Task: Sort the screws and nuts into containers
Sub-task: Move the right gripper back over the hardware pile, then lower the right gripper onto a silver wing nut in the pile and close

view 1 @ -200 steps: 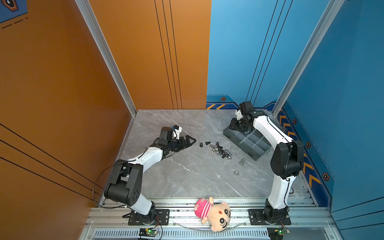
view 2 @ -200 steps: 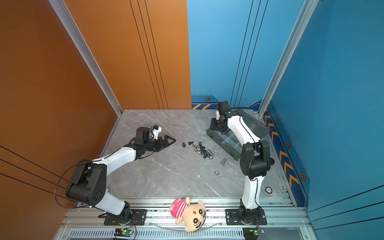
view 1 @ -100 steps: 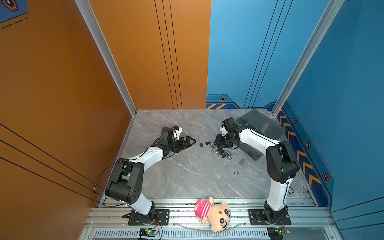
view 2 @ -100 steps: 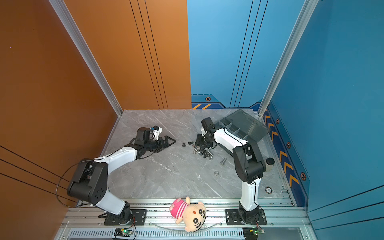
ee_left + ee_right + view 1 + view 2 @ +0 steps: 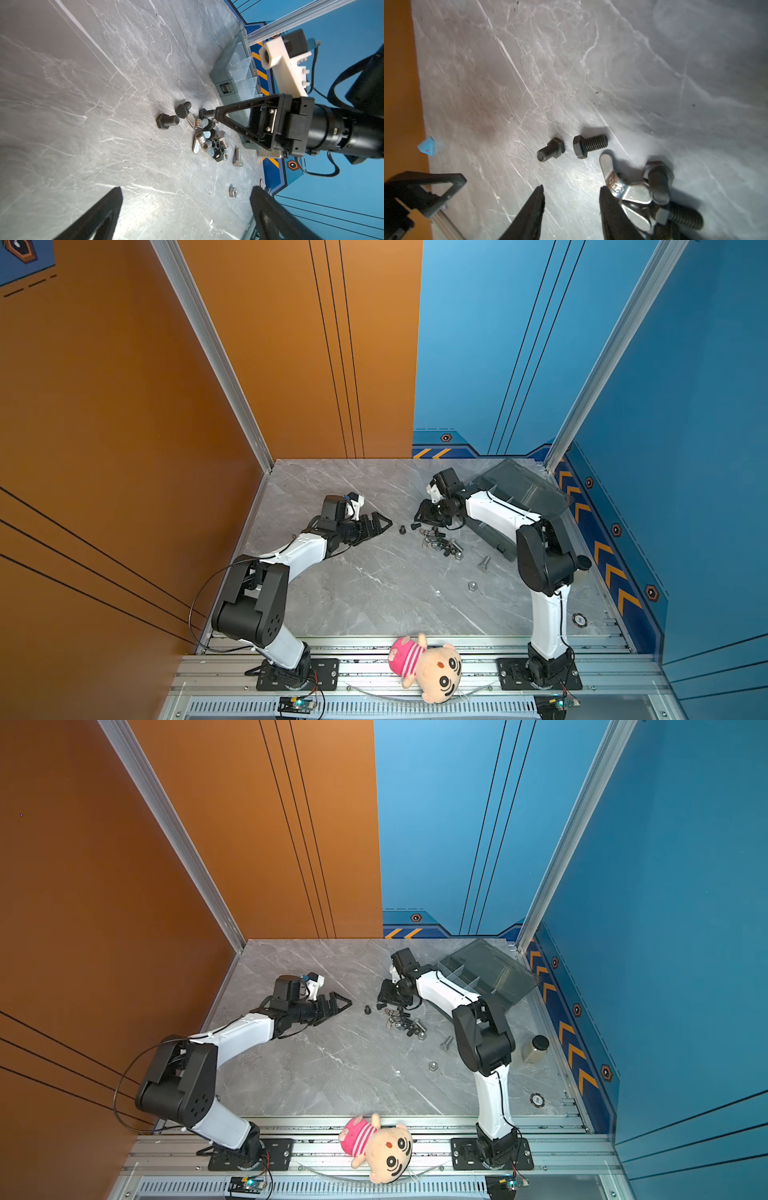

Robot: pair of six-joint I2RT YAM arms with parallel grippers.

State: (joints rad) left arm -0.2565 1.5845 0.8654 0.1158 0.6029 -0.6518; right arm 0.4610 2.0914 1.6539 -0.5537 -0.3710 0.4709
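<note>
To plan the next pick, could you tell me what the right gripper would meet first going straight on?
Likely the nearer black bolt, just ahead of the right gripper, though depth is unclear.

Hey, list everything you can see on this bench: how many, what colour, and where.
table: one, grey marble, under everything.
organizer box: one, smoky grey, lid open, rear right.
pile of screws and nuts: count unclear, black and silver, beside the box.
black bolts: two, black, lying just clear of the pile.
silver bolt: one, silver, alone, in front of the pile.
silver nut: one, silver, alone, nearer the front still.
jar: one, beige, black cap, right edge.
plush doll: one, pink and tan, front rail.
left gripper: one, black, open and empty, left of the bolts.
right gripper: one, black, open and empty, at the pile.
</note>
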